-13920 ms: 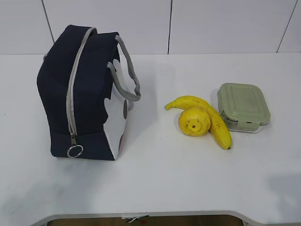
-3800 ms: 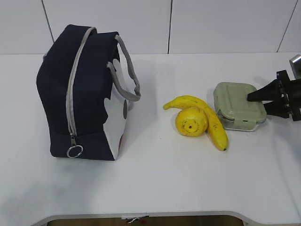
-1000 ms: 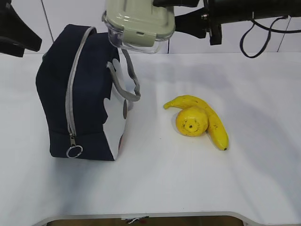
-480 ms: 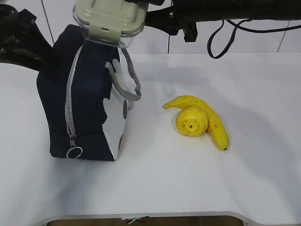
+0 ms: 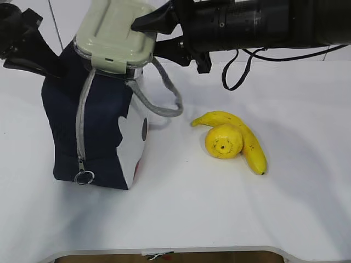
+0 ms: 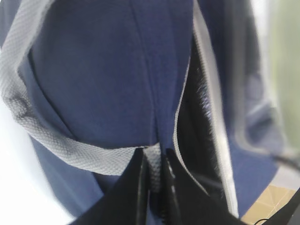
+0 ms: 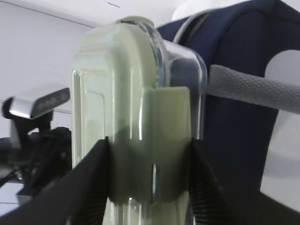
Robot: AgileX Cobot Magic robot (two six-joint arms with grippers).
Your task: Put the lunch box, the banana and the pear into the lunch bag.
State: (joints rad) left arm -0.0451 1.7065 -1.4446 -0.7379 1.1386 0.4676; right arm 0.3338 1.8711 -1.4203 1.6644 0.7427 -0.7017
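The navy lunch bag stands on the left of the table. Over its top, tilted, hangs the sage-green lunch box, with my right gripper shut on its end. In the right wrist view the gripper clamps the box at its side clip, beside the bag. My left gripper is at the bag's upper left. In the left wrist view this gripper pinches the grey strap, next to the dark gap along the zipper. The banana curls round the pear on the table.
The right arm reaches across the top of the exterior view with a black cable looping below it. The bag's other grey handle hangs out to the right. The zipper's ring pull sits low on the bag's front. The table's front edge runs along the bottom.
The lunch box has come left and down onto the bag's top. The left gripper has closed on the strap. The bag has tilted and its right handle has swung out.
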